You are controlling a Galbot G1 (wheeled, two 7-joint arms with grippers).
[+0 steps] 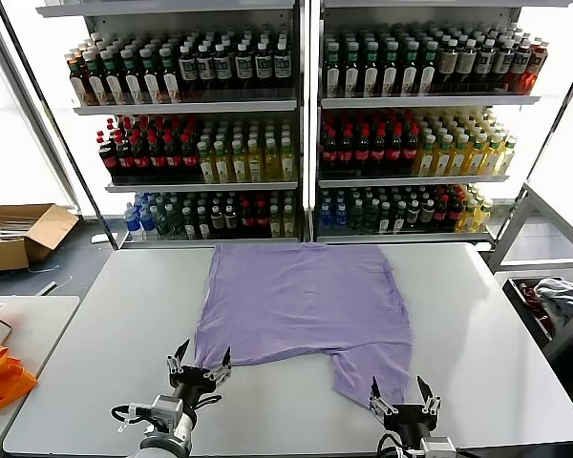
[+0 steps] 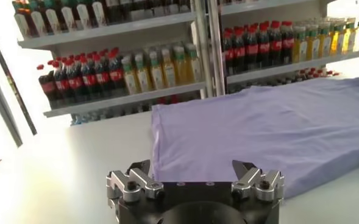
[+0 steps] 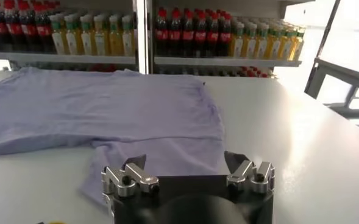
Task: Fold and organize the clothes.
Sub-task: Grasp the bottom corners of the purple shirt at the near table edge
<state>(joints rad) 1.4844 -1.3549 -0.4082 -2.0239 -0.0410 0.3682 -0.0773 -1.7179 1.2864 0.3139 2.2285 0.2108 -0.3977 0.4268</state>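
A light purple shirt (image 1: 301, 310) lies spread out in the middle of the white table (image 1: 497, 324), plain side up, and no picture on it can be seen. It is mostly flat, but one part, maybe a sleeve, sticks out toward the near right side, and the near edge is a bit wavy. The left gripper (image 1: 200, 364) sits just at the near left corner of the shirt, with its fingers spread wide and nothing in them. The right gripper (image 1: 402, 396) is near the sticking-out part on the right, also wide open and empty. The step in hand looks like the first grab before a fold. To do it well, each gripper should go low to the table and slide its fingers onto the cloth edge, one on each side, so the shirt lifts evenly. They should pinch only the shirt edge and not scrape the table hard. The loose part on the right should be tucked in first, or the fold may come out crooked. Behind the table stand shelves of bottles (image 1: 267, 124), well away from the work.
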